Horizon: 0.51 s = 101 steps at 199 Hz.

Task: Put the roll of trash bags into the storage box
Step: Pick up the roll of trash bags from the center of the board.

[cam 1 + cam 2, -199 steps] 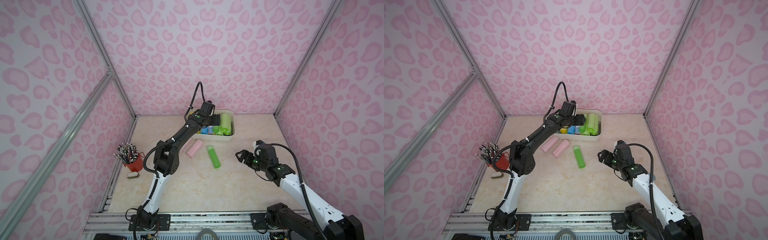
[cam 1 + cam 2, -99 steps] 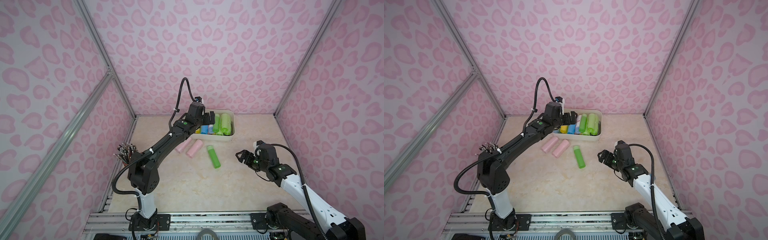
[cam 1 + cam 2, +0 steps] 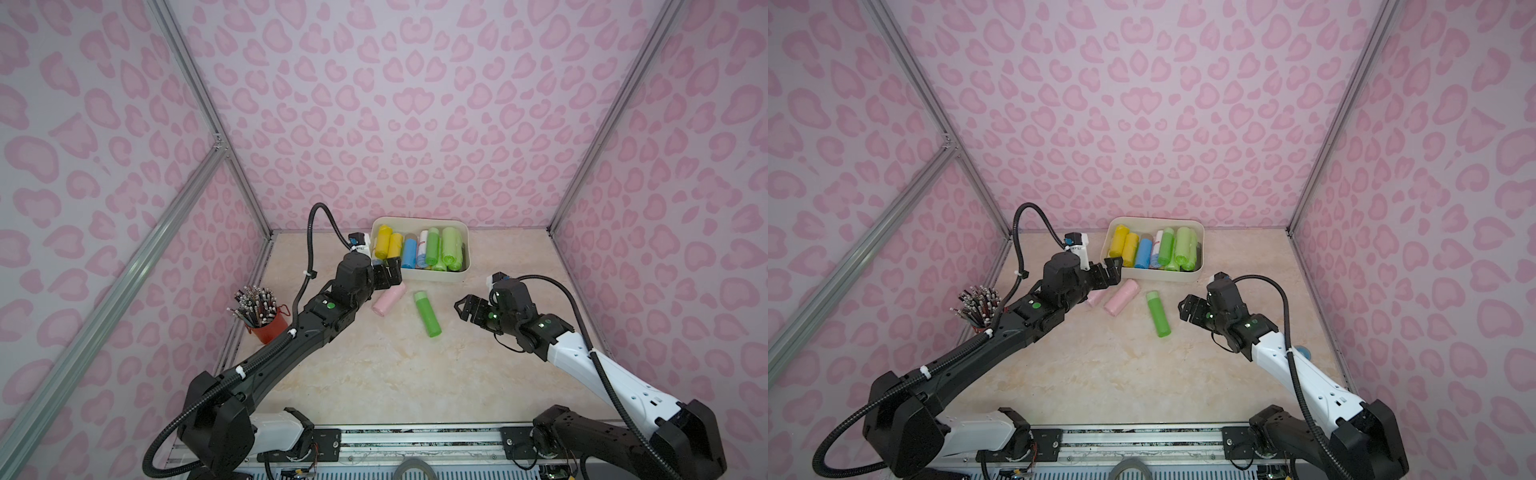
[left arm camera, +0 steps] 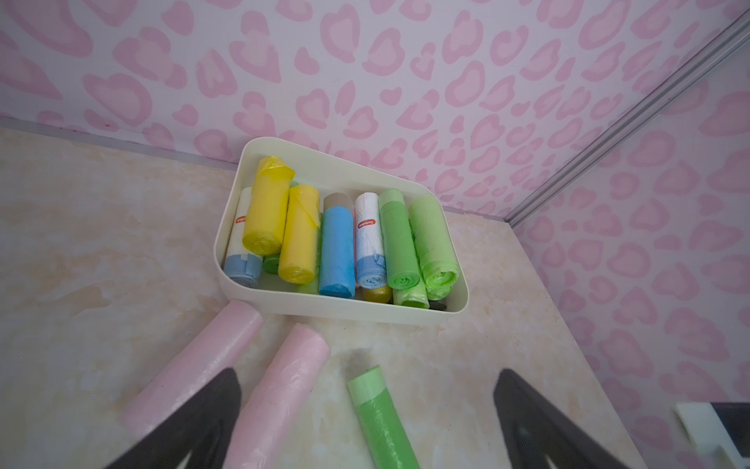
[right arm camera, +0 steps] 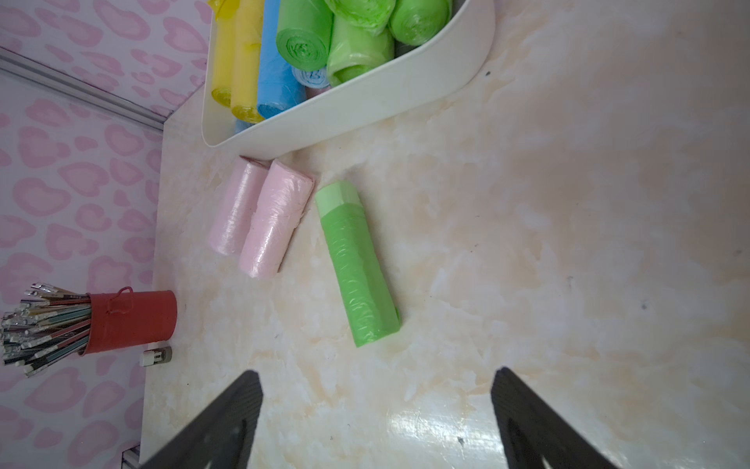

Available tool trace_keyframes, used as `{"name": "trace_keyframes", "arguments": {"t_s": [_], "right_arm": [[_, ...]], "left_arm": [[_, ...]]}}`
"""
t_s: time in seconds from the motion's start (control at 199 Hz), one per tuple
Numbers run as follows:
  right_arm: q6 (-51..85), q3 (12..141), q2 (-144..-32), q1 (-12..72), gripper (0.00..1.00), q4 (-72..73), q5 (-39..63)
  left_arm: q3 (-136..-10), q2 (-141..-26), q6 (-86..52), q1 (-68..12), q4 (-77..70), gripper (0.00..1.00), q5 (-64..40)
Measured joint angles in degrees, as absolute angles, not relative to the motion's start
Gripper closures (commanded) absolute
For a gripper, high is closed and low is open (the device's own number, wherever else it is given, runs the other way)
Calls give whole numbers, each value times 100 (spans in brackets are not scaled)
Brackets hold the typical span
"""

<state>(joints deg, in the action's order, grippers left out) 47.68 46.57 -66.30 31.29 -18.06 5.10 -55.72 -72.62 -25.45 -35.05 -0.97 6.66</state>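
Finds left gripper [image 3: 388, 272] gaping wide, empty, pulled back since a second ago from over storage box [image 3: 419, 276] to its lower-left corner, above pink rolls [image 3: 1121, 297]. Finds right gripper [image 3: 466, 311] shifted slightly left, spread open, holding nothing, right of green roll of trash bags [image 3: 428, 313] lying mid-frame below box.

A staged robot test booth, not a lived-in room. Walls [image 3: 395, 104] of pink blotch-print panels, held in bare aluminium struts [image 3: 202, 95], close in a marble-look counter [image 3: 374, 374]. The left arm [image 3: 291, 343] and right arm [image 3: 582, 357] are mounted on a metal rail [image 3: 415, 434] along the frame's lower edge.
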Motion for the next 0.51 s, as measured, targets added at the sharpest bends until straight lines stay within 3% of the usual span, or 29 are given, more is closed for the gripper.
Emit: {"name": "trace_keyframes", "arguments": {"t_s": [0.121, 0.307, 0.508], "right_arm": [[4727, 4952, -7087, 3291, 9, -1804, 414], [4626, 5380, -8134, 3522, 0, -1763, 423], [4427, 5909, -9024, 3610, 16, -1772, 600]], "left_arm": [[-4960, -6757, -2727, -3448, -156, 0, 814], [-4869, -6361, -2842, -3426, 95, 0, 604], [-4270, -5688, -3105, -3439, 91, 0, 438]]}}
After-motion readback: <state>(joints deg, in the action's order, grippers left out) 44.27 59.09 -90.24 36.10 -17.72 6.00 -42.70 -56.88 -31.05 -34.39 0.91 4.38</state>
